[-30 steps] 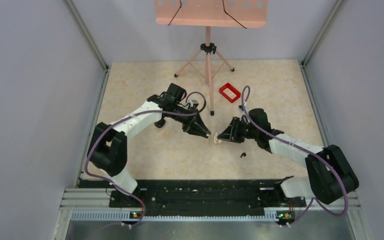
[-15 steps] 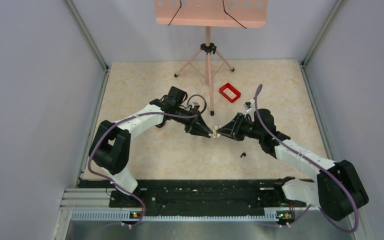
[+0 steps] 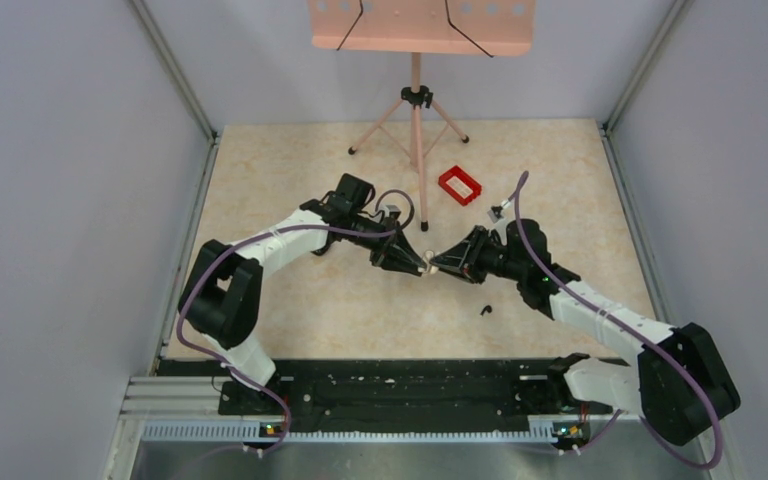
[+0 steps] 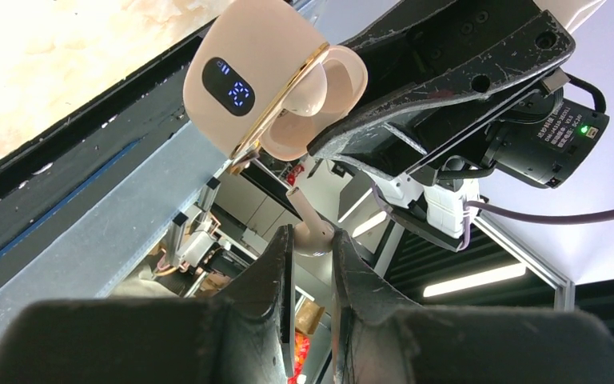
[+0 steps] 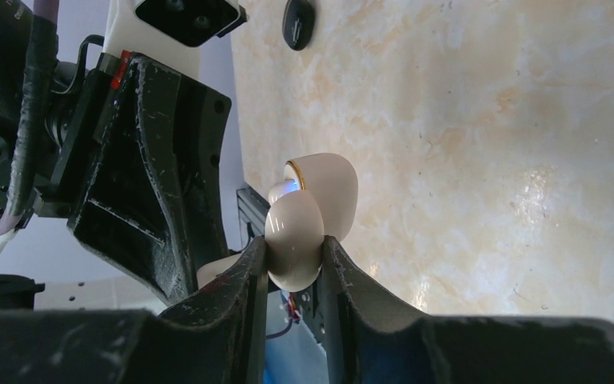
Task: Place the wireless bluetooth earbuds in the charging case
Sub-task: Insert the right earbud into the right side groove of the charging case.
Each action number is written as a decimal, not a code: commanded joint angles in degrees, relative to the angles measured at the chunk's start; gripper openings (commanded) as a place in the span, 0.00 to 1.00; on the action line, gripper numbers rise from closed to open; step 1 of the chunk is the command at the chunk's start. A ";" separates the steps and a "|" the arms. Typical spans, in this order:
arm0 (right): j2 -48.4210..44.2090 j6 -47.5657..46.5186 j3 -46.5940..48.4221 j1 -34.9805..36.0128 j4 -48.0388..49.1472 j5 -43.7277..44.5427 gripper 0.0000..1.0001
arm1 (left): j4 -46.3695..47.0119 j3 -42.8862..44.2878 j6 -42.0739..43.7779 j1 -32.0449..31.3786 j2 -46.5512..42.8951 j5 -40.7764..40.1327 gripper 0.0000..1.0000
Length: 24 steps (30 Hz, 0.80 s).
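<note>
The charging case (image 4: 240,80) is pale cream with a gold rim and a lit blue display, not black. It hangs above the table with its lid open. My right gripper (image 5: 293,244) is shut on its lid. One cream earbud (image 4: 313,86) sits inside the case. My left gripper (image 4: 312,234) is shut on the head of a second cream earbud (image 4: 304,210), whose stem points up at the case opening, just short of it. In the top view both grippers' tips meet over the table's middle, left gripper (image 3: 418,267) and right gripper (image 3: 440,266).
A red rectangular tray (image 3: 459,185) lies beyond the right gripper. A pink music stand's tripod (image 3: 416,120) stands at the back centre. A small black hooked piece (image 3: 485,309) lies on the table near the right arm. Grey walls close in both sides.
The right arm has moved up with the case. The left gripper has shifted slightly toward it. Over the last half second little has moved.
</note>
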 commanded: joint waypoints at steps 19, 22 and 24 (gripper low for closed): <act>-3.49 -2.85 0.58 0.99 4.92 -5.01 0.00 | -0.69 -0.11 3.09 0.19 1.22 1.53 0.00; -3.52 -3.18 0.56 1.02 5.39 -5.68 0.00 | 0.22 0.03 2.36 0.17 1.30 1.64 0.00; -3.58 -3.18 0.47 0.99 6.06 -6.03 0.00 | 0.62 0.17 1.93 0.17 1.47 1.78 0.00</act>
